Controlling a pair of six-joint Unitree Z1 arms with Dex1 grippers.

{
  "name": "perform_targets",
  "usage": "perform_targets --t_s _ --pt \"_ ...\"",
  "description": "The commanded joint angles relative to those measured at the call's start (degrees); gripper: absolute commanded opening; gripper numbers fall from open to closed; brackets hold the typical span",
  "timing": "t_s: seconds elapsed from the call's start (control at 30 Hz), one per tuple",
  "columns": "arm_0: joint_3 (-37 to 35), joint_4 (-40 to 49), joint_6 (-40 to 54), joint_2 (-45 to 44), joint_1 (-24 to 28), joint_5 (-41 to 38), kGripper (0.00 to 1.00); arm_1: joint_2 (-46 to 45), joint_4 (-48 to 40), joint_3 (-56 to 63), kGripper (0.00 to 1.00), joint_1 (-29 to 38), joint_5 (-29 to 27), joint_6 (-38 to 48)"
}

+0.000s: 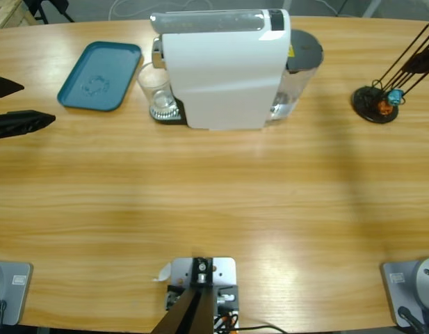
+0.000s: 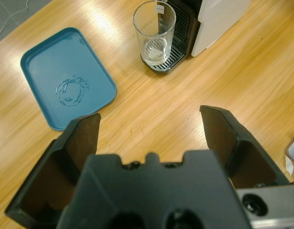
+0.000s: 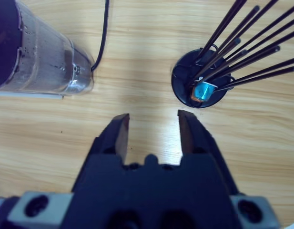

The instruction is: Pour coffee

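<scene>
Looking down from the high view, I see the white coffee machine (image 1: 224,66) standing at the far middle of the wooden surface (image 1: 214,195), with a clear glass (image 1: 156,89) on its dark drip grate (image 1: 167,111) at the machine's left end. Left of the glass lies a teal tray (image 1: 101,75), flat and apart from the grate. My left wrist view looks along the left pincer (image 2: 149,119), jaws wide apart with nothing between them, hovering over bare wood short of the tray (image 2: 65,76) and the glass (image 2: 154,32). The tray carries a faint ring of droplets (image 2: 70,90) near its middle. In that view the glass stands upright on the grate (image 2: 171,52), against the machine's front; I can't make out any amber coffee in it, only a pale clear bottom. In the high view the left pincer (image 1: 5,104) shows as two black tips coming in from the left edge, close beside the tray. The right pincer (image 3: 151,124) stands apart and also holds nothing, over bare wood. Ahead of it in the right wrist view sits a black round stand (image 3: 201,81) with thin dark rods (image 3: 242,43) fanning out of it and a small blue and orange piece (image 3: 201,91) at its base. To the left of that view lies the machine's clear water tank (image 3: 37,57), with a black cable (image 3: 103,38) running to its end. The high view places the stand (image 1: 375,103) at the far right, well apart from the machine.
</scene>
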Motion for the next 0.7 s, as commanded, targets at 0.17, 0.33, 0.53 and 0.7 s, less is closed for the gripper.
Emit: perform_targets --t_s 0.17,0.33,0.53,0.7 --pt "3.94 -1.77 -1.52 3.05 -1.17 0.57 0.904 8.45 8.34 -22.28 0.0 12.64 -1.27 -3.72" --pt "4.24 -1.89 -1.53 4.07 -1.61 0.78 0.905 17.76 16.77 -37.1 0.0 20.85 -2.91 -6.67" --pt "4.07 -2.28 -1.53 4.33 -1.7 0.88 0.906 23.25 22.24 -44.85 0.0 25.37 -5.32 -8.29" --pt "4.05 -1.89 -1.53 3.65 -1.84 1.39 0.908 25.64 23.21 -46.9 0.0 26.97 -5.18 -10.43"
